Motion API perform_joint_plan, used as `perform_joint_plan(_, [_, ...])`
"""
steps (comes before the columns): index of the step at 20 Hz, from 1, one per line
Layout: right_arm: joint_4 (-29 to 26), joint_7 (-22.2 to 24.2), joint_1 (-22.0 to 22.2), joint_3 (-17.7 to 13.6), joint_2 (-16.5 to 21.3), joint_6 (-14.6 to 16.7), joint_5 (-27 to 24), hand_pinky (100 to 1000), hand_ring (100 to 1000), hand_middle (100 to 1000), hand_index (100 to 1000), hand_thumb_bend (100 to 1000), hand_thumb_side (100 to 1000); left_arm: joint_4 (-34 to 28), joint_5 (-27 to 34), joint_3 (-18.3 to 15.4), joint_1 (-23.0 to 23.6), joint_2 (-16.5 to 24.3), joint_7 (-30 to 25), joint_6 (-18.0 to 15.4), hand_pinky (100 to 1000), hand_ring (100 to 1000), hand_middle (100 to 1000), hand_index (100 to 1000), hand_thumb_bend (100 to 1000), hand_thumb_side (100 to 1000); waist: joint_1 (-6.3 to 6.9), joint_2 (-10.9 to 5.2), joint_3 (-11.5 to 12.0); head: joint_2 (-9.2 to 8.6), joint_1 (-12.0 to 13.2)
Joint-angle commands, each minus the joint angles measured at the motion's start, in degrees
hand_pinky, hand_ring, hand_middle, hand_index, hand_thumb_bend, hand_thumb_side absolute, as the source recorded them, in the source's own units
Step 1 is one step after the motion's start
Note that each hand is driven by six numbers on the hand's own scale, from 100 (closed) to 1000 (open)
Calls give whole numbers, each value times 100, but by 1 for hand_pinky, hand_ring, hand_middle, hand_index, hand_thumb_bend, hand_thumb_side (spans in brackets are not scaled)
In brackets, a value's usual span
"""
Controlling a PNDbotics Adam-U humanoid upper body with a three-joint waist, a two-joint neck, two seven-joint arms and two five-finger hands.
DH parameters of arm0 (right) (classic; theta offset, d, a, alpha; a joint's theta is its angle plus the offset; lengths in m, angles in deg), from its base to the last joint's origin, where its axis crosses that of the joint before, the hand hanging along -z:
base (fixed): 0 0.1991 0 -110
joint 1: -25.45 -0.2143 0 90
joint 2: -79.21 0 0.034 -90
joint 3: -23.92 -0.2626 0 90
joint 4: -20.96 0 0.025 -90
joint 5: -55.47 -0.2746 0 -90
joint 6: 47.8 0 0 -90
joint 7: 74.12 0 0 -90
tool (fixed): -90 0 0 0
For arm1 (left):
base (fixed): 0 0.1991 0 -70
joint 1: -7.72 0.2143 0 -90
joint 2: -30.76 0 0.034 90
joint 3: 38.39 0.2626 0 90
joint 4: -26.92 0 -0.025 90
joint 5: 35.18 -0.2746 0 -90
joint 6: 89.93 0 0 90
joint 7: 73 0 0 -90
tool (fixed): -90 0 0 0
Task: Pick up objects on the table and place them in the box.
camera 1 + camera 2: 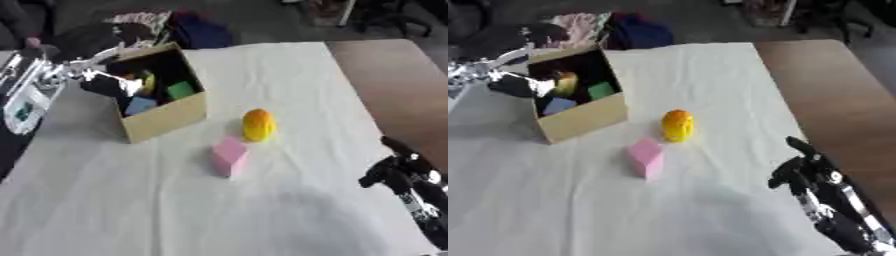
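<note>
Box (166, 120) – far left on white cloth (289, 200), holding green, blue and yellow pieces. Left hand (109, 86) at its open mouth; open, holding nothing. Orange item (258, 125) and pink block (228, 156) – just apart, mid-table. Right hand (798, 167) moving at lower right, fingers relaxed, holding nothing

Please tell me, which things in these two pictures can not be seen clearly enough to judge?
- Left hand at the cardboard box: both views blur it, but its fingers are open and hold nothing.
- Box contents: only yellow, green and blue patches show; the near wall hides the floor.
- Right hand: dark and blurred; its finger pose is unclear in both views.
- Yellow-orange object: rounded, but its kind is unclear.
- Pink block: its far side is hidden.
</note>
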Motion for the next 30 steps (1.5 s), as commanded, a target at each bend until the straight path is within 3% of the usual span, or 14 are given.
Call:
perform_joint_plan(1, [18,55,-268,-2,441,157,107,678,578,584,965,100,415,-1114,1174,-422,415,529,368,219,871,858,858,945,100,344,-41,-173,77,-48,-91])
perform_joint_plan(2, [71,60,-364,-7,556,216,176,679,580,583,968,100,444,-1429,1506,-547,668,597,531,294,854,846,850,941,100,348,-42,-171,126,-51,-111])
perform_joint_plan(3, [134,58,-456,-4,664,277,249,682,585,591,971,100,396,-1685,1786,-663,906,637,702,419,839,824,817,924,100,396,-45,-169,176,-53,-125])
perform_joint_plan(6, [371,39,-846,75,1101,528,486,688,597,602,980,100,369,-2396,2636,-897,1677,566,1213,474,822,803,793,914,100,432,-51,-158,349,-60,-204])
perform_joint_plan(7, [437,49,-981,123,1236,628,565,696,610,612,986,100,434,-2471,2813,-939,1853,503,1306,445,816,795,785,910,100,446,-55,-155,395,-67,-224])
perform_joint_plan(8, [510,64,-1123,177,1370,731,643,700,617,622,990,100,329,-2508,2943,-971,2008,418,1365,387,812,791,780,907,100,456,-58,-151,437,-76,-248])
perform_joint_plan(9, [576,90,-1270,242,1508,836,719,709,632,637,997,100,302,-2526,3039,-992,2146,314,1395,323,807,783,771,902,100,471,-63,-148,476,-87,-269])
perform_joint_plan(13, [851,331,-1883,604,2034,1276,985,740,689,701,1000,100,219,-2543,3317,-998,2544,-204,1410,139,792,760,750,889,100,516,-87,-121,604,-125,-357])
perform_joint_plan(17, [1287,745,-2546,1117,2368,1686,1278,764,735,754,1000,100,198,-2543,3491,-1002,2677,-705,1389,115,783,748,736,880,100,539,-114,-90,725,-162,-461])
perform_joint_plan(23, [1887,1361,-3340,1753,2090,2478,2088,823,833,857,1000,100,206,-2544,3632,-965,2693,-1172,1363,197,779,742,729,877,100,559,-132,-25,920,-225,-661])
perform_joint_plan(30, [2459,1680,-3785,2000,1422,3485,3606,904,950,967,1000,100,271,-2544,3632,-947,2700,-1336,1297,254,778,739,723,877,100,566,-129,24,1099,-277,-818])
